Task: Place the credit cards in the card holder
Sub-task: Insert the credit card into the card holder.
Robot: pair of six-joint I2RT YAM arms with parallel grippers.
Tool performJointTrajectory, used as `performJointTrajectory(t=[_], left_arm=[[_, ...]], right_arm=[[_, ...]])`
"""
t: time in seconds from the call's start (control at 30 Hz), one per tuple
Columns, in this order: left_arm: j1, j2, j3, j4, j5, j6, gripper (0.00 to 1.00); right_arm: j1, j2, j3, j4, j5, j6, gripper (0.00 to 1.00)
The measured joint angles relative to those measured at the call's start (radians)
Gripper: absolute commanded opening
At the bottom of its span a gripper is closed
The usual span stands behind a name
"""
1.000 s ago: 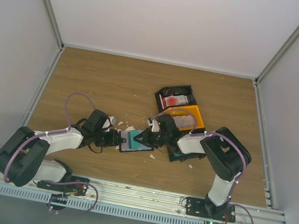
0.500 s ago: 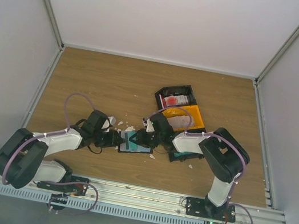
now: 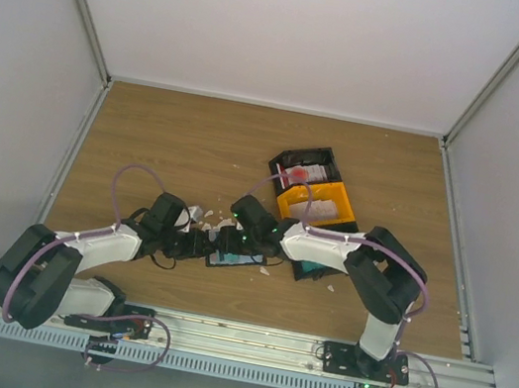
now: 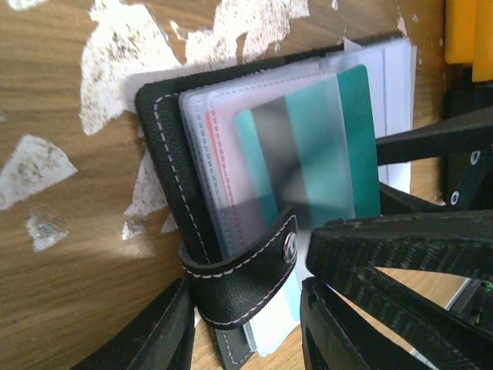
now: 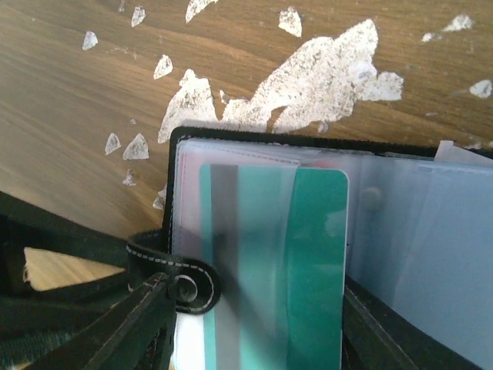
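The card holder (image 4: 162, 154) lies open on the wood, a black wallet with pale pockets. A teal credit card (image 5: 316, 254) sits partly inside a clear pocket, its right part still bare. My right gripper (image 5: 254, 308) is open, its fingers on either side of that card without pinching it. From the opposite side my left gripper (image 4: 245, 308) grips the holder's curled strap (image 4: 254, 270) and lower edge. From above, the left gripper (image 3: 202, 244) and right gripper (image 3: 228, 239) meet over the card holder (image 3: 237, 262). A white and pink card (image 3: 303, 174) lies in the black tray.
A black tray (image 3: 292, 155) and an orange tray (image 3: 343, 206) stand behind the right arm, and another dark tray (image 3: 311, 270) lies beside its forearm. White torn scraps (image 3: 198, 211) lie on the wood around the holder.
My right gripper has slid left over the holder and opened, letting go of the teal card, which now sits deeper in the pocket. The left arm has barely moved.
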Motion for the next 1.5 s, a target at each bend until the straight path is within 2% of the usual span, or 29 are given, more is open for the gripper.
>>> performJointTrajectory(t=[0.2, 0.47, 0.67, 0.77, 0.97, 1.03, 1.1, 1.27, 1.5], left_arm=[[0.000, 0.000, -0.014, 0.008, 0.047, 0.003, 0.40], [0.000, -0.004, -0.024, 0.016, 0.062, 0.003, 0.40], [0.000, -0.015, -0.024, 0.017, 0.061, 0.003, 0.34], [0.000, -0.015, -0.024, 0.017, 0.061, 0.003, 0.33], [0.000, -0.012, -0.024, 0.023, 0.066, 0.003, 0.33], [0.000, -0.010, -0.024, 0.024, 0.067, 0.003, 0.33], [0.000, -0.010, -0.024, 0.024, 0.068, 0.003, 0.33], [0.000, -0.005, -0.024, 0.026, 0.072, 0.003, 0.32], [0.000, 0.021, -0.024, 0.054, 0.081, 0.003, 0.30]], right_arm=[[0.037, 0.048, 0.094, -0.114, 0.086, -0.043, 0.53], [0.059, 0.047, 0.108, -0.159, 0.168, -0.056, 0.58], [0.065, 0.041, 0.111, -0.204, 0.222, -0.063, 0.52], [0.066, 0.041, 0.122, -0.237, 0.244, -0.069, 0.52], [0.082, 0.041, 0.138, -0.294, 0.298, -0.079, 0.68], [0.088, 0.041, 0.138, -0.300, 0.308, -0.079, 0.70], [0.092, 0.041, 0.138, -0.304, 0.321, -0.081, 0.67], [0.093, 0.040, 0.135, -0.301, 0.314, -0.094, 0.52], [0.093, 0.038, 0.127, -0.276, 0.277, -0.114, 0.49]])
